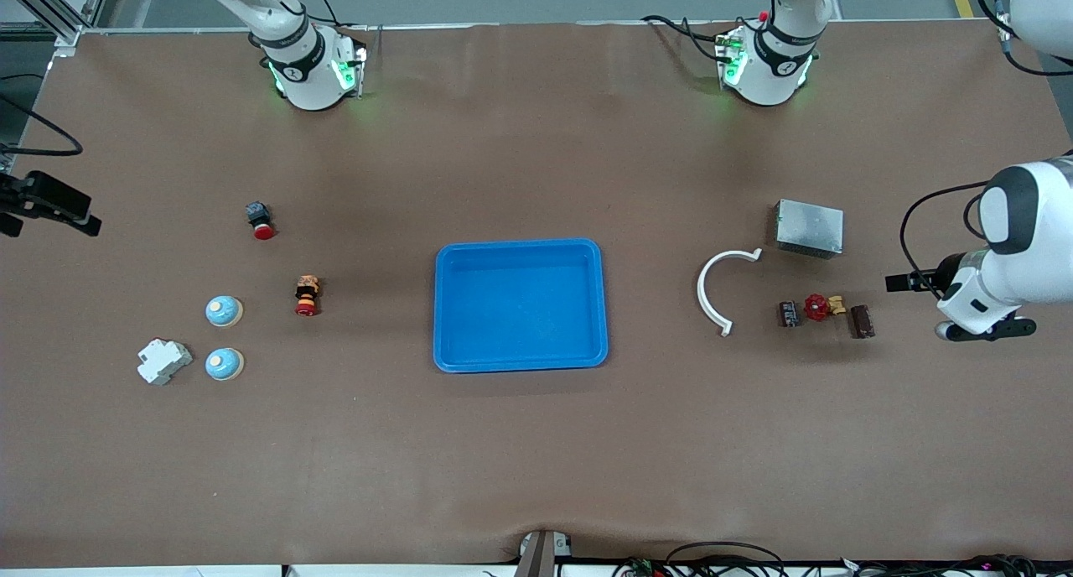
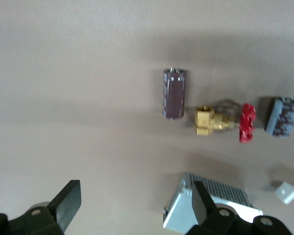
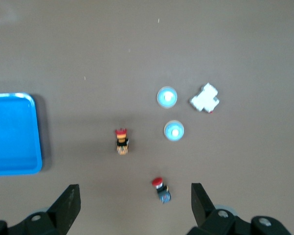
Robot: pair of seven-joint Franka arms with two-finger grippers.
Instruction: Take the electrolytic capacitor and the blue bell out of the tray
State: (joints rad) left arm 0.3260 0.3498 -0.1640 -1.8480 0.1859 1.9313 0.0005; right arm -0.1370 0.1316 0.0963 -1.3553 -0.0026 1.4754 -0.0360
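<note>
Two pale blue dome bells (image 1: pixel 224 311) (image 1: pixel 224 364) sit toward the right arm's end and show in the right wrist view (image 3: pixel 167 97) (image 3: pixel 174 130). A dark capacitor (image 1: pixel 788 313) and a brown capacitor (image 1: pixel 862 320) lie toward the left arm's end, with a red-handled brass valve (image 1: pixel 823 306) between them. The left wrist view shows the brown capacitor (image 2: pixel 174 93) and the dark one (image 2: pixel 282 116). My left gripper (image 1: pixel 985 330) (image 2: pixel 135 192) is open and empty, up in the air at that end. My right gripper (image 3: pixel 134 191) is open and empty, high over a red-capped button (image 3: pixel 161 190).
A blue tray (image 1: pixel 438 309) sits mid-table, empty. A metal box (image 1: pixel 809 228) and a white curved piece (image 1: pixel 710 312) lie by the capacitors. A white block (image 1: pixel 163 361) and two red-capped buttons (image 1: pixel 261 220) (image 1: pixel 307 296) lie by the bells. A black part with a cable (image 1: pixel 50 204) juts in.
</note>
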